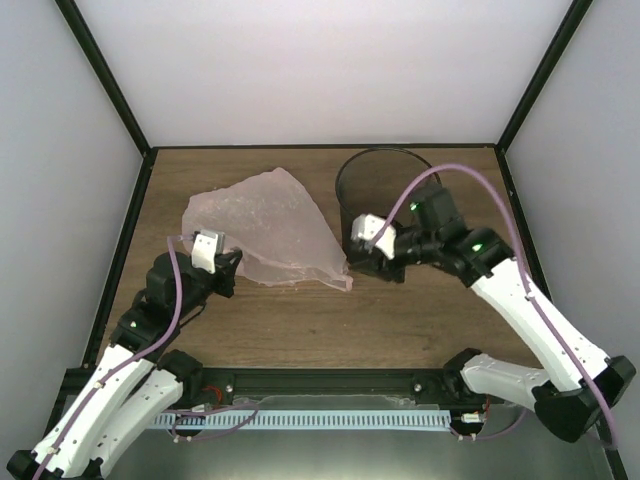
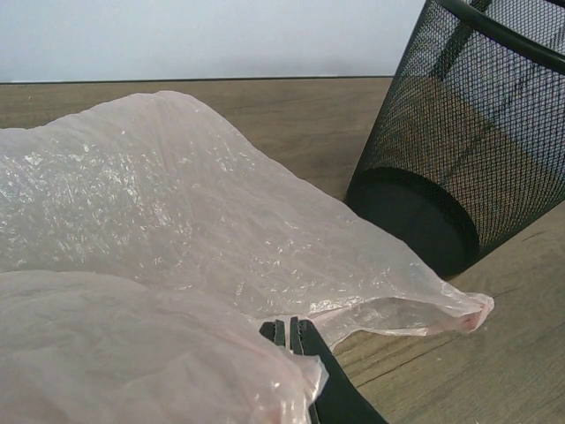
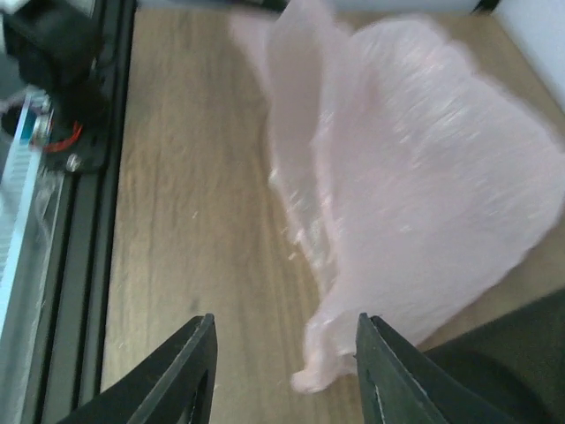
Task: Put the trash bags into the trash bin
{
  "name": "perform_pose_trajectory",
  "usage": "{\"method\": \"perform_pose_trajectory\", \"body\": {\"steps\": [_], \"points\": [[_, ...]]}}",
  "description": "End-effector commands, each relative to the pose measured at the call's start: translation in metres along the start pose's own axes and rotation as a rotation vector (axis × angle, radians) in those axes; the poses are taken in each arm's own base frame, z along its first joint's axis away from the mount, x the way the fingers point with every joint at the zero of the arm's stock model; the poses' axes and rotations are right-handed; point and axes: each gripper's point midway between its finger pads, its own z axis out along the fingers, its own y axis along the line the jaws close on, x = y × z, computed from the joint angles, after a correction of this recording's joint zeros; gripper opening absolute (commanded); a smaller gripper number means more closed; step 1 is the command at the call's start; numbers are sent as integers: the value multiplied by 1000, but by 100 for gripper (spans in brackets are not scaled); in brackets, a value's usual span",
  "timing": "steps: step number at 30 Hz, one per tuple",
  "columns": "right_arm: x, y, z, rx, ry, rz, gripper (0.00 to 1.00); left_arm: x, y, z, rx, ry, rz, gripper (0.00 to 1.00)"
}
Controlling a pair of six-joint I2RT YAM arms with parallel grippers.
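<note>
In the top view I see the thin translucent pale-pink plastic bag spread at centre-left of the brown wooden table. The small round black mesh bin stands just to its upper right, the left gripper is at the lower-left edge of the bag and the right gripper is near its right corner. In the left wrist view the left gripper, at bottom centre, is clenched on the crinkled bag, and the bin fills the upper right. In the right wrist view the right gripper is released, with a lower corner of the blurred bag between its fingers.
</note>
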Motion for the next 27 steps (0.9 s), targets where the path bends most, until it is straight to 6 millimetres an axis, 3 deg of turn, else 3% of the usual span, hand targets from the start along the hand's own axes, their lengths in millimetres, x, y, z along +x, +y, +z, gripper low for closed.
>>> {"method": "perform_pose_trajectory", "body": {"steps": [1,6,11,27], "points": [[64,19,40,-3,217,-56,43,-2,-3,1,13,-14,-3,6],[97,32,62,16,295,-103,45,-1,-2,1,13,-11,-3,6],[118,24,80,68,342,-77,55,-1,-2,2,12,-10,-3,6],[144,0,111,201,326,-58,59,-1,-3,1,16,-12,-1,6]]}}
